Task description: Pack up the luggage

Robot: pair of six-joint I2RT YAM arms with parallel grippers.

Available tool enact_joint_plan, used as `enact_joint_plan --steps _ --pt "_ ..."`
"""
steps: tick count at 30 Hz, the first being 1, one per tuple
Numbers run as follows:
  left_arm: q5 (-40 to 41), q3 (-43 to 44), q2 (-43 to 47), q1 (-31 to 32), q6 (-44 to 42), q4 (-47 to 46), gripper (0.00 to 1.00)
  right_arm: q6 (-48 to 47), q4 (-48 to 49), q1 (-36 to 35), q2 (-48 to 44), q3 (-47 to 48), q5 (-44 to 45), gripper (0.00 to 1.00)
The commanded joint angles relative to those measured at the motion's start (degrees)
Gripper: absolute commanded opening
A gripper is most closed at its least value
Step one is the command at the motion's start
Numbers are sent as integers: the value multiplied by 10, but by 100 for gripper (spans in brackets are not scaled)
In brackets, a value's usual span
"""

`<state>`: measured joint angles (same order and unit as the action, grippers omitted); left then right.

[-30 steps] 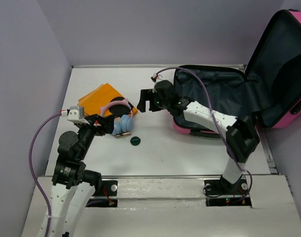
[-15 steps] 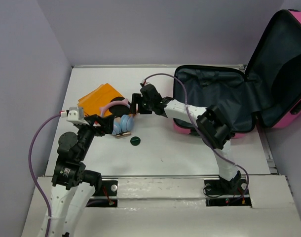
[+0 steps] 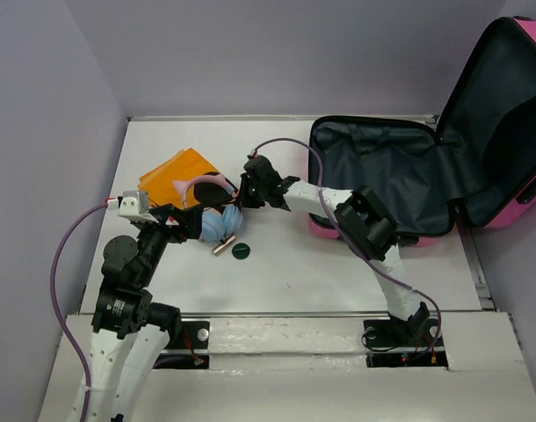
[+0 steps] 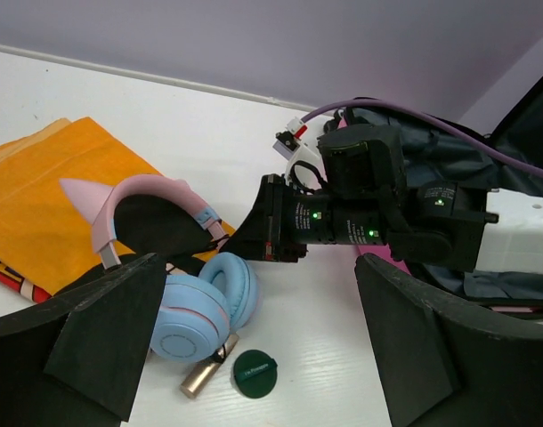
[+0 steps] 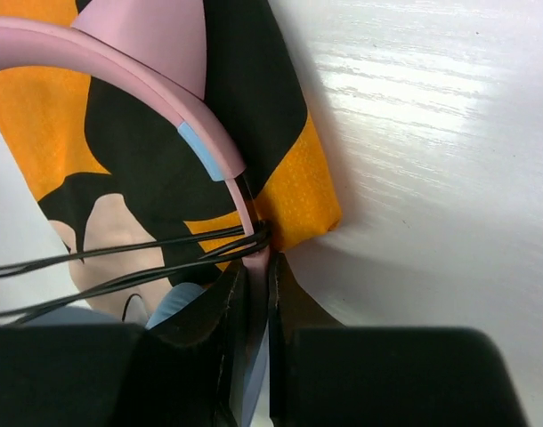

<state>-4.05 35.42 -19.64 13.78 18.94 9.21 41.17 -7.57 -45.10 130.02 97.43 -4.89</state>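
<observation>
Fingers of the left arm [image 4: 102, 338] stay spread, lower left. Past them, the right fingers [image 5: 220, 311] have just pinched the band of the pink and blue cat-ear headphones [image 3: 220, 221], ready to carry. The open hot-pink hard-shell suitcase [image 3: 518, 214] waits on the white desk [image 3: 338, 281], upper right.

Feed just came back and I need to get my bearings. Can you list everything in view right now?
luggage: one, hot pink with dark lining, far right of the table, lid open
headphones: one pair, pink cat-ear band, blue cups, left centre, band over the folded item
folded item: one, orange, far left
tube: one, rose-gold, beside the cups
disc: one, dark green, next to the tube
table: one, white
left hand: open, near the headphones
right hand: shut on the headphones' band
</observation>
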Motion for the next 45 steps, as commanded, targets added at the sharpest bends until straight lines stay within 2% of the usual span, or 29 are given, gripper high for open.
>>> enact_joint_plan --steps 1,12,16,18,23,26,28,29,32,33,34,37,38,40,41,42,44,45 --pt "-7 20 7 1 -6 -19 99 2 31 -10 -56 -7 14 9" --pt "-2 22 7 1 -4 -19 99 -47 27 -17 -213 -71 94 7" --pt "1 21 7 1 -3 -19 99 -49 20 20 -275 -83 97 7" --pt "-3 20 5 1 -2 -18 99 -50 19 79 -315 -109 99 7" --pt "-9 20 2 1 -3 -18 99 -77 -14 244 -481 -253 113 7" --pt "-12 21 2 3 -4 -18 99 -115 -58 350 -523 -324 166 7" --pt "-11 21 3 3 -4 -18 99 -126 -60 373 -533 -348 195 7" --pt "-11 20 3 4 -5 -18 99 -132 -60 373 -533 -355 196 12" --pt "-10 21 1 4 -6 -17 99 -157 -66 381 -535 -356 245 62" --pt "-8 21 1 4 -6 -17 99 -164 -74 381 -536 -349 238 89" --pt "-9 21 0 4 -6 -16 99 -168 -80 381 -537 -340 225 94" --pt "-4 22 0 4 -5 -17 99 -174 -67 361 -564 -327 148 93" --pt "-3 22 -1 4 -5 -16 99 -184 -59 320 -571 -329 138 93" --pt "-1 22 -4 4 -4 -15 99 -188 -52 256 -578 -321 141 80" --pt "4 23 -7 3 -3 -13 99 -192 -43 183 -572 -320 133 72" --pt "8 24 -8 2 -3 -11 99 -190 -26 147 -563 -314 124 64" --pt "18 25 -8 -2 -1 -7 99 -183 -14 81 -508 -299 106 52" --pt "26 25 -7 -3 -1 -4 99 -179 -8 21 -485 -289 109 48"
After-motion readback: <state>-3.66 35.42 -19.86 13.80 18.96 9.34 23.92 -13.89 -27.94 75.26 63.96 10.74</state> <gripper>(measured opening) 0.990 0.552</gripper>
